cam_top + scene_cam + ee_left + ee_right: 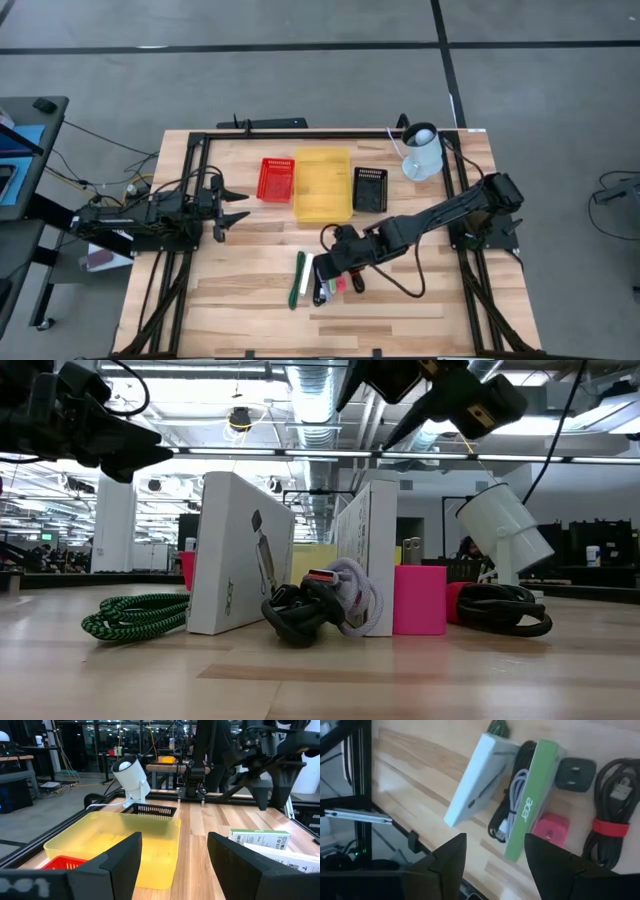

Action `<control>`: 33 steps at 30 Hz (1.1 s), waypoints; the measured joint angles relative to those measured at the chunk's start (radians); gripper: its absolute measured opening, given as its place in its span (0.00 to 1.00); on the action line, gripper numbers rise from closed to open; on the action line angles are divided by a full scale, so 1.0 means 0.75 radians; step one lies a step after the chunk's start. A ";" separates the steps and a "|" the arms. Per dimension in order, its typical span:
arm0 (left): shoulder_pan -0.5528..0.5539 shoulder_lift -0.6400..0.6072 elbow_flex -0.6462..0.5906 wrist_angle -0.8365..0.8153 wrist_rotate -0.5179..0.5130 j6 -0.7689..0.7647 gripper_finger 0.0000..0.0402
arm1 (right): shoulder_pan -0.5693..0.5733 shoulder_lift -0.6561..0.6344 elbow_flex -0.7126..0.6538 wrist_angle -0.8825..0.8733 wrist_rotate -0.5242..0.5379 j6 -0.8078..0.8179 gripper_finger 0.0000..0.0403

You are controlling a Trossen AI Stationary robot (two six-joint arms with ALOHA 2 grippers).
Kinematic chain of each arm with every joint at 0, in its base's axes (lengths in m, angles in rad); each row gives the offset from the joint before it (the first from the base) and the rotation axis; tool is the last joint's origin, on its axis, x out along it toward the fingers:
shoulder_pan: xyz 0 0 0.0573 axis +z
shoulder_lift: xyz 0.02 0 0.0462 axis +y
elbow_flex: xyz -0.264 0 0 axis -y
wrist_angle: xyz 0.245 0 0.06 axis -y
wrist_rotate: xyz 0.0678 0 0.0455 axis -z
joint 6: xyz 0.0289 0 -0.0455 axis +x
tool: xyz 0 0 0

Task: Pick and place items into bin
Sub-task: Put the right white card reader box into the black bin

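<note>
My right fingers [322, 272] hang spread and empty just above the items clustered on the desk [250, 310]: a white box [472, 780], a green-edged box [532, 795], a white cable [512, 805] between them, a pink block [551, 829] and a black cable with a red band [612, 827]. My left fingers [232, 208] wait open, apart, near the red basket [276, 180]. Beside it sit the yellow bin [322, 185] and the black basket [369, 189].

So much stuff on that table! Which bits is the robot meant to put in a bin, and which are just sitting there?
For the job:
- white box
- green-edged Acer box
- pink block
- black plug
- black cable with red tie
- green braided cable
- yellow bin

Just lying about:
- white lamp
- red basket
- black basket
</note>
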 joint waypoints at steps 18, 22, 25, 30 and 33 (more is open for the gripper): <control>0.000 0.001 0.000 0.000 0.001 0.000 0.55 | -0.044 0.010 0.001 -0.095 0.008 -0.083 0.49; 0.000 0.001 0.000 0.000 0.001 0.000 0.55 | -0.041 0.010 0.001 -0.095 0.046 -0.126 0.49; 0.000 0.001 0.000 0.000 0.001 0.000 0.55 | -0.041 0.010 0.001 -0.096 0.074 -0.159 0.49; 0.000 0.001 0.000 0.000 0.001 0.000 0.55 | -0.041 0.010 0.001 -0.097 0.065 -0.186 0.49; 0.000 0.001 0.000 0.000 0.001 0.000 0.55 | -0.041 0.010 0.001 -0.096 0.037 -0.197 0.49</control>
